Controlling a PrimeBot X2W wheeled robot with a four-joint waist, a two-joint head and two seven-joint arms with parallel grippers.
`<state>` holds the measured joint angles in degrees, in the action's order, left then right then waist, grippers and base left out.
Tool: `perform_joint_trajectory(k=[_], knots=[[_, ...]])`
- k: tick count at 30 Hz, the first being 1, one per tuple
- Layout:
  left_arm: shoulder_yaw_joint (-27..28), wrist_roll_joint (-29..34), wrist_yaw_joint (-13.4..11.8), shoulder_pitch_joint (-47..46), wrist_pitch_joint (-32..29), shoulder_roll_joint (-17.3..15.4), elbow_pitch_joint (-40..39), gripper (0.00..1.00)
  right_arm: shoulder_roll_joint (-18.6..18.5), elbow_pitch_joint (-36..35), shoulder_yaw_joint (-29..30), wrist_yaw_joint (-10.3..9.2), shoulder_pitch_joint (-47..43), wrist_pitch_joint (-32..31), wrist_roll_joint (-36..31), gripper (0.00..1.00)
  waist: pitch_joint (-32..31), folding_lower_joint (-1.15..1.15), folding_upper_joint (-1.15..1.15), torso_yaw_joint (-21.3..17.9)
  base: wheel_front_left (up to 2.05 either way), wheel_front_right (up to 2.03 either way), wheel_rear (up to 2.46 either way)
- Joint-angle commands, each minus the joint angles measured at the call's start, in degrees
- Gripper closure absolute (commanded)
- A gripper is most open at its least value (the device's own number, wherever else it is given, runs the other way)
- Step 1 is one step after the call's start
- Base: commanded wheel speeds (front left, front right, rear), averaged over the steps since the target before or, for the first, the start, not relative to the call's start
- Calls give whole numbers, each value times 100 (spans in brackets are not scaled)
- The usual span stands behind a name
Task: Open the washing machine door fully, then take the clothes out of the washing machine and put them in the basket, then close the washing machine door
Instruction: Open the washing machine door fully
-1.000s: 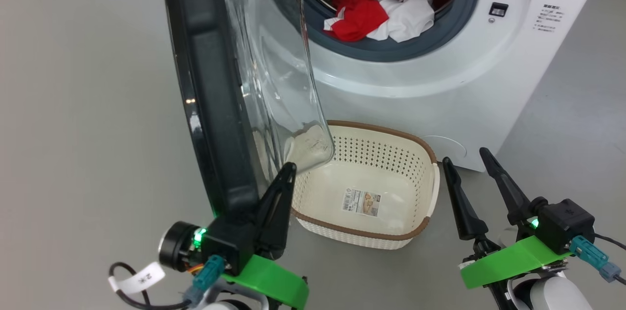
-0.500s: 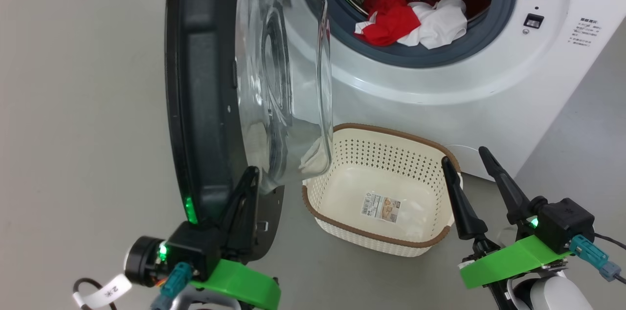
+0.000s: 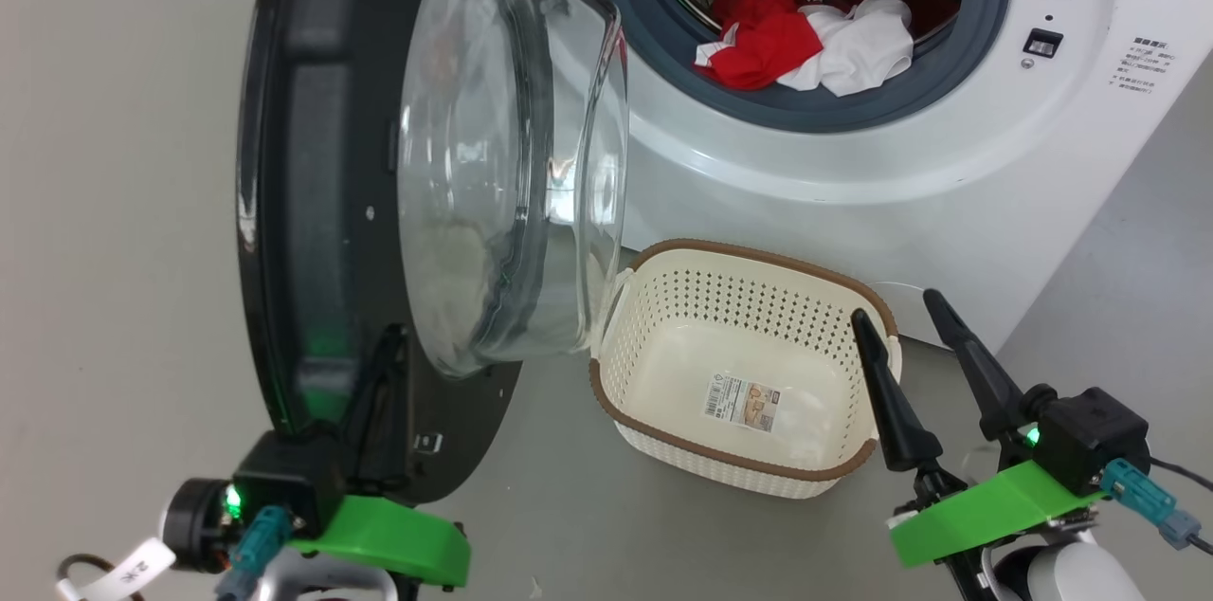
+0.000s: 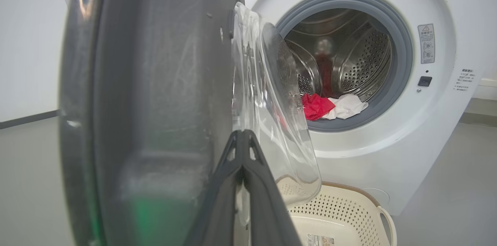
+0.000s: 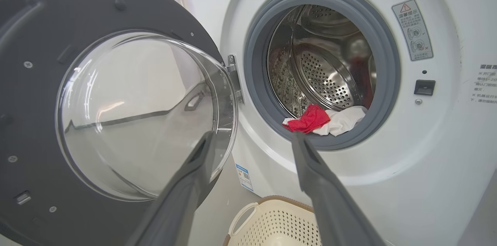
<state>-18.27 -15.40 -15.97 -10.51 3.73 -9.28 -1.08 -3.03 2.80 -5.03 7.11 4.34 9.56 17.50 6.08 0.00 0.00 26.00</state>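
Observation:
The washing machine door (image 3: 313, 155) stands swung out to the left, its black inner face and clear glass bowl (image 3: 502, 184) turned toward me. My left gripper (image 3: 390, 340) is shut, its fingers lying against the door's lower inner face below the bowl; the left wrist view has the closed tips (image 4: 242, 133) at the bowl's edge. The washing machine (image 3: 853, 174) is open, with red and white clothes (image 3: 805, 46) heaped at the drum's front lip. The basket (image 3: 730, 252) sits empty on the floor before it. My right gripper (image 3: 894, 307) hangs open beside the basket's right end, holding nothing.
Grey floor (image 3: 114, 203) spreads to the left of the door and in front of the basket. A sticker (image 3: 744, 400) lies on the basket's bottom. The door hinge (image 5: 235, 79) shows at the left of the grey gasket (image 5: 256, 94).
The door has swung further open to the left, showing more of its inner face. My left gripper went left with it. The right gripper stayed put.

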Motion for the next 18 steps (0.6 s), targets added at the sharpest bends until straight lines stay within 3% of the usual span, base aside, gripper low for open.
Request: perform_joint_trajectory(k=[1,18], knots=[[381,-59,-131,-26,62,-214,-51,100,15,-187,-149,37,-42,-12,-71,0,-4,0,0,9,0,0,0],[998,-318,-330,-8,345,-467,433,100,15,-300,-156,37,-94,-162,-187,0,5,0,0,134,0,0,0]])
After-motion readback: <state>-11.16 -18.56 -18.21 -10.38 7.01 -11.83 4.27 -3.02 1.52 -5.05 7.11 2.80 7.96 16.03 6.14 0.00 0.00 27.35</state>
